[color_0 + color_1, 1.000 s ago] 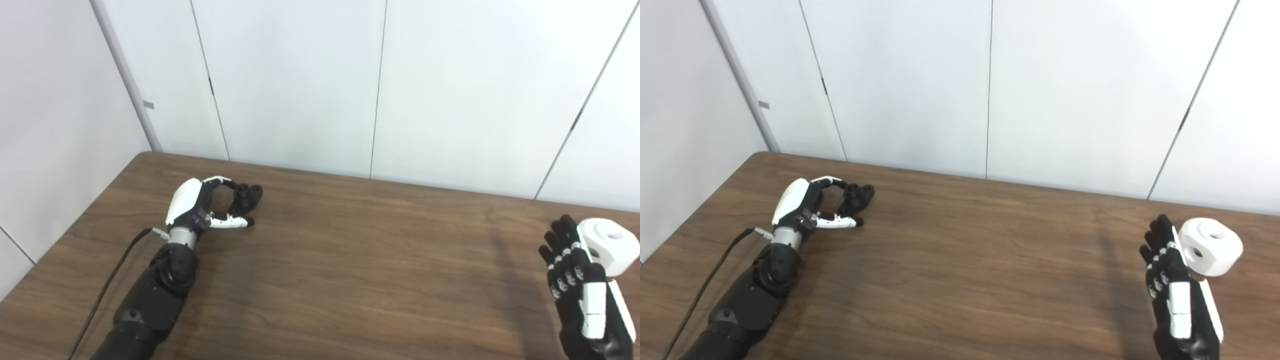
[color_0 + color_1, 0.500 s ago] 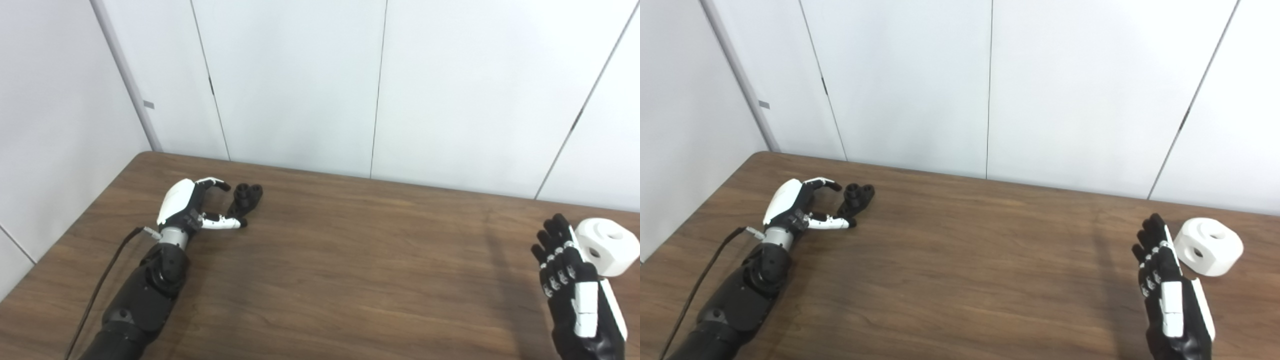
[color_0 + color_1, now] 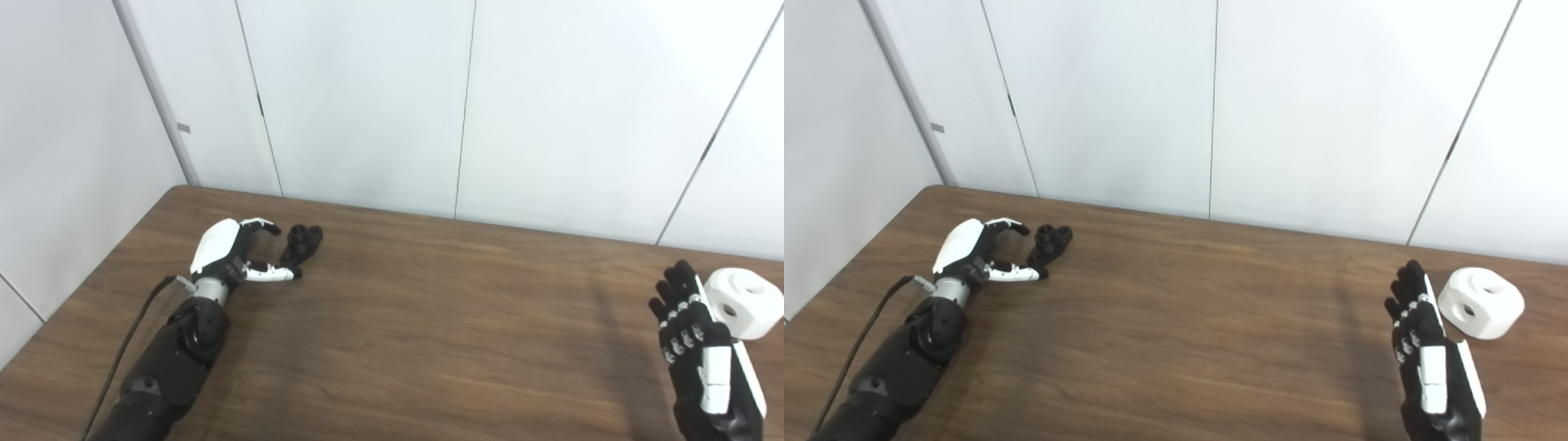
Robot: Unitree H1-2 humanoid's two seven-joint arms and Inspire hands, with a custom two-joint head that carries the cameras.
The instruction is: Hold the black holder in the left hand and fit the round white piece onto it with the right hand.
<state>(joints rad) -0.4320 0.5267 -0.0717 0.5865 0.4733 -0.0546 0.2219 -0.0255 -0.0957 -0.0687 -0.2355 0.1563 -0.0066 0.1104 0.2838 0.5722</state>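
Nothing grasped yet; reach stage. Left hand (image 3: 229, 257) spread, black holder (image 3: 302, 240) on the table (image 3: 429, 318) just off its fingertips. Right hand (image 3: 1427, 355) flat, fingers extended, round white piece (image 3: 1481, 304) just beside it. Next: each hand must close on its part.

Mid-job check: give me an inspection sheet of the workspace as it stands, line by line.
Surface: brown wooden table, bare across the middle.
Job's things: black holder far left, on the table; round white piece far right, on the table. Not joined.
Clutter: nothing seen.
Robot hands: left robot hand open, fingers curved beside the holder, not gripping it; right robot hand open, upright, just left of the white piece.
Cables: black cable along the left forearm.
Surroundings: plain white wall panels.
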